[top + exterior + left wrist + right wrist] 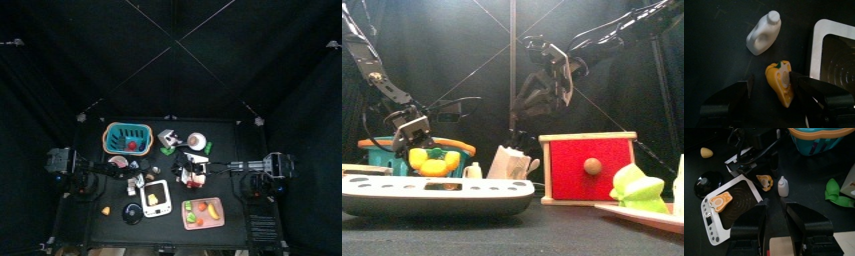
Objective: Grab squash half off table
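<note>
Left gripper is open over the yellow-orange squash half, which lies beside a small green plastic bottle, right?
Not quite. In the left wrist view the small plastic bottle is white, not green. The left gripper is open over the yellow-orange squash half, which lies beside it.
</note>
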Tool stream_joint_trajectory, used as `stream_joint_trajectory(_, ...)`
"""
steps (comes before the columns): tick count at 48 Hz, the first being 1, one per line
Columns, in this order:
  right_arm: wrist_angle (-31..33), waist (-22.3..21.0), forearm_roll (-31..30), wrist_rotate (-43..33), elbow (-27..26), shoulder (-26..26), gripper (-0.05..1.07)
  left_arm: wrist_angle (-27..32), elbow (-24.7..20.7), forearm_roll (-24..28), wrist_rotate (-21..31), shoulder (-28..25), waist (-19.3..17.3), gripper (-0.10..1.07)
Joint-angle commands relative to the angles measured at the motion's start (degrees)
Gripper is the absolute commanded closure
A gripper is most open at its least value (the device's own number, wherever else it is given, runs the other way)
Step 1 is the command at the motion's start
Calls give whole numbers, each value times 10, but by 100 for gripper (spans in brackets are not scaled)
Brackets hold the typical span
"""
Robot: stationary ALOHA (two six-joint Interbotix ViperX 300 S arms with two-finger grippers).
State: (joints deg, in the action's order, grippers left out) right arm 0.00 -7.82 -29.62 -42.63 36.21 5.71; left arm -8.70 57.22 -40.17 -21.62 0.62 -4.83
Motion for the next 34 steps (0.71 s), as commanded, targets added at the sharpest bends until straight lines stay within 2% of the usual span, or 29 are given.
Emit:
stream_joint_trajectory(1,-4,1,0,2,-11,11,34,-1,-12,2,0,11,0,18)
stream_joint_trajectory(6,-4,1,0,2,-11,11,34,4,-12,2,0,20,0,29)
stream_joint_trajectory(10,-4,1,0,2,-10,11,34,6,-13,3,0,35,2,33)
stream_joint_trajectory(22,-2,-1,0,2,-8,11,34,29,-11,8,0,119,6,33)
stream_joint_trajectory(34,-1,-1,0,1,-6,11,34,34,-11,11,-1,127,6,33)
